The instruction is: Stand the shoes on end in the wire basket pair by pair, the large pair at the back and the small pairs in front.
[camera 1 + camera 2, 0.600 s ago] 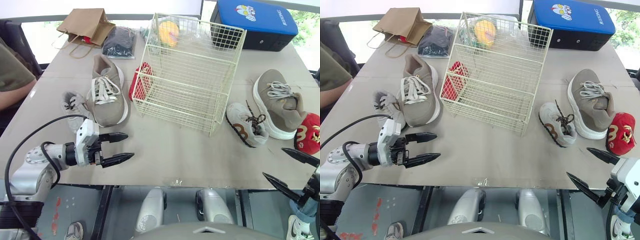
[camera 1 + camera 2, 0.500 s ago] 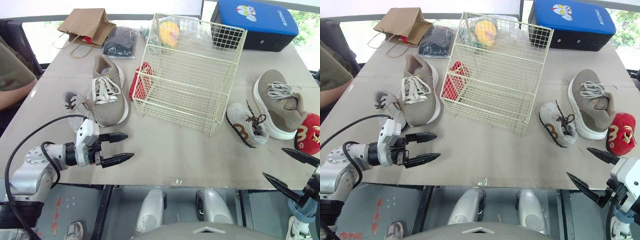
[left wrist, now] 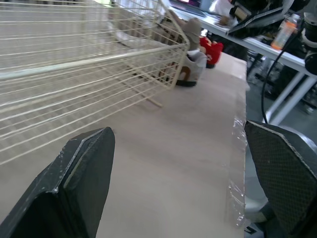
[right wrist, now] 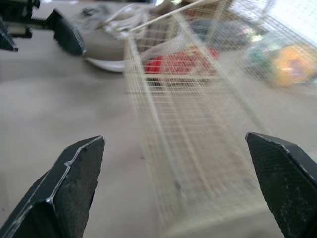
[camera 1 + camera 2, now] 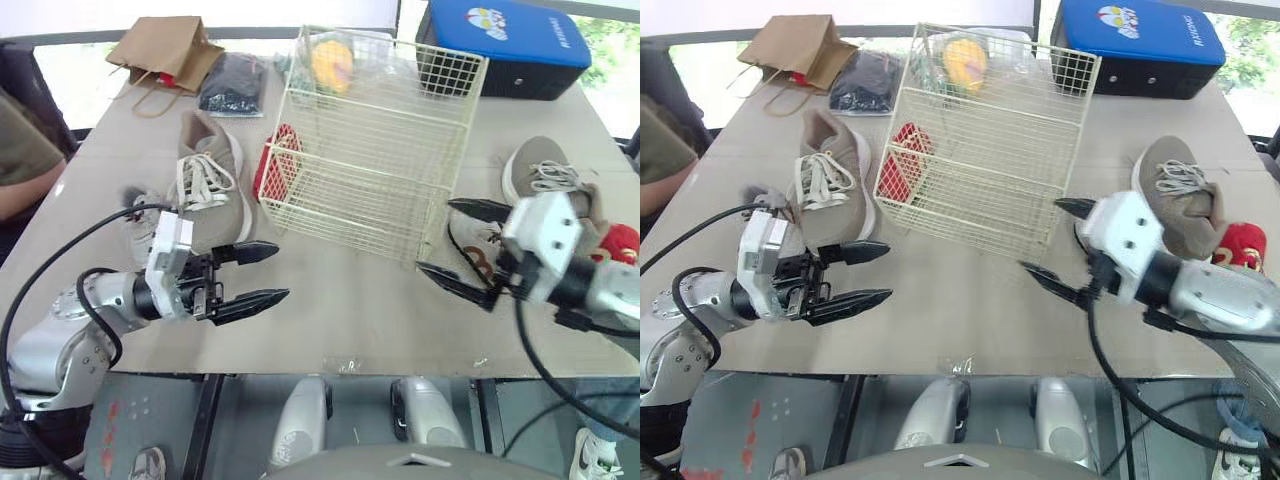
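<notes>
- One left gripper (image 5: 283, 270) hovers over the near left of the desk (image 5: 340, 320), its jaws spread wide and holding nothing.
- One right gripper (image 5: 435, 236) hangs by the near right corner of the wire basket (image 5: 380, 140), its jaws also spread and empty.
- Six shoes in all: two large tan, two small red, one small grey, one small white.
- The small grey shoe (image 5: 758, 196) lies on the desk at the left, just behind the left gripper.
- The small white shoe (image 3: 190, 69), with a brown mark on its side, lies right of the basket, partly behind the right gripper.
- One red shoe (image 5: 1238, 245) lies at the far right, beside the right tan shoe (image 5: 545, 175).
- The left tan shoe (image 5: 212, 190) lies left of the basket, laces up.
- The other red shoe (image 5: 268, 168) sits at the basket's left wall. I cannot tell whether it is inside or outside.
- Far side: one yellow object (image 5: 332, 62) seen through the wire, one brown paper bag (image 5: 160, 50), one dark packet (image 5: 232, 82), one blue-lidded case (image 5: 505, 45) with a cartoon picture and white lettering too small to read.
- A person's olive sleeve (image 5: 20, 150) shows at the left edge.
</notes>
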You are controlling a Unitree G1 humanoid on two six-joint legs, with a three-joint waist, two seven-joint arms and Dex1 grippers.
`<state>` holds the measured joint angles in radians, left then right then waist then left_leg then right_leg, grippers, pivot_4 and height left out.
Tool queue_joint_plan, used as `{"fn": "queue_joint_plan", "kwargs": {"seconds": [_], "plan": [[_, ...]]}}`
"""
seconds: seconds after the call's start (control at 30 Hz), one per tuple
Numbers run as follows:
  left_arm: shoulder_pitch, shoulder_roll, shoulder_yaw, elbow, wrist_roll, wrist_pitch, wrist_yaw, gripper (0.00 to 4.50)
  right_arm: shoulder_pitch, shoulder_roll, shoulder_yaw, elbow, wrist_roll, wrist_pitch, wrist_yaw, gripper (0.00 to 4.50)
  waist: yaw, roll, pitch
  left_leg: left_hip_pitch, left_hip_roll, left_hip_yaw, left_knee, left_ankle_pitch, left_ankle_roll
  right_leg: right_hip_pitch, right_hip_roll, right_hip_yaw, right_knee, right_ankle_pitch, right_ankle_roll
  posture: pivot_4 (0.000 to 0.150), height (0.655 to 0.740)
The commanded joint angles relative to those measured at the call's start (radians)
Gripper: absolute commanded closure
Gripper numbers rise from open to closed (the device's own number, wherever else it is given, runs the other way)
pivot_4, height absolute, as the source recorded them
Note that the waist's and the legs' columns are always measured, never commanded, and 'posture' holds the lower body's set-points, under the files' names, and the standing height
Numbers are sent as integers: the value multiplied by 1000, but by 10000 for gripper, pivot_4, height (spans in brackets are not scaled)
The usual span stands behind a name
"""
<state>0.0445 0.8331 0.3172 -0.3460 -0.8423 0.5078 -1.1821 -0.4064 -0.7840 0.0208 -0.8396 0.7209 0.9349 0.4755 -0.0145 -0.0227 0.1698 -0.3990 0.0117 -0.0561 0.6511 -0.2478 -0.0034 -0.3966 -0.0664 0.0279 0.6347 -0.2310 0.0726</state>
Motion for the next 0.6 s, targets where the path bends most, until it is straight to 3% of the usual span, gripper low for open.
{"fn": "queue_joint_plan", "kwargs": {"seconds": [0.03, 0.07, 0.17, 0.43, 0.6], "plan": [[-4, -2, 22, -44, -16, 3, 17, 0, -181, 32, 184, 93, -18, 126, 31, 446, 2, 0, 0, 0, 0, 0, 0, 0, 0, 0, 0, 0, 0, 0, 0, 1500, 7400], [-6, -2, 19, -46, -16, 5, 21, 0, -227, 48, 226, 134, -32, 148, 38, 446, 3, 0, 0, 0, 0, -1, 0, 0, 0, 0, 0, -1, 0, 0, 0, 1500, 7400], [-8, -1, 20, -59, -21, 12, 34, 0, -327, 8, 389, 267, -180, 119, 87, 8767, 4, 0, 1, -1, -1, -2, 0, 0, 0, 0, 0, -2, 0, 0, 0, 1500, 7400], [40, -10, 46, -110, -43, 27, 80, 0, -375, -97, 493, 322, -315, -5, 296, 44435, 4, 0, 0, 0, -1, -2, 1, 0, 0, 1, -1, -2, 0, 1, 2, 1500, 7400], [57, -17, 50, -136, -47, 30, 101, 0, -385, -149, 509, 422, -451, -179, 412, 44826, 1, -1, 0, 0, -1, -2, 1, 0, 0, 1, -1, -3, -1, 0, 0, 1500, 7400]]}}
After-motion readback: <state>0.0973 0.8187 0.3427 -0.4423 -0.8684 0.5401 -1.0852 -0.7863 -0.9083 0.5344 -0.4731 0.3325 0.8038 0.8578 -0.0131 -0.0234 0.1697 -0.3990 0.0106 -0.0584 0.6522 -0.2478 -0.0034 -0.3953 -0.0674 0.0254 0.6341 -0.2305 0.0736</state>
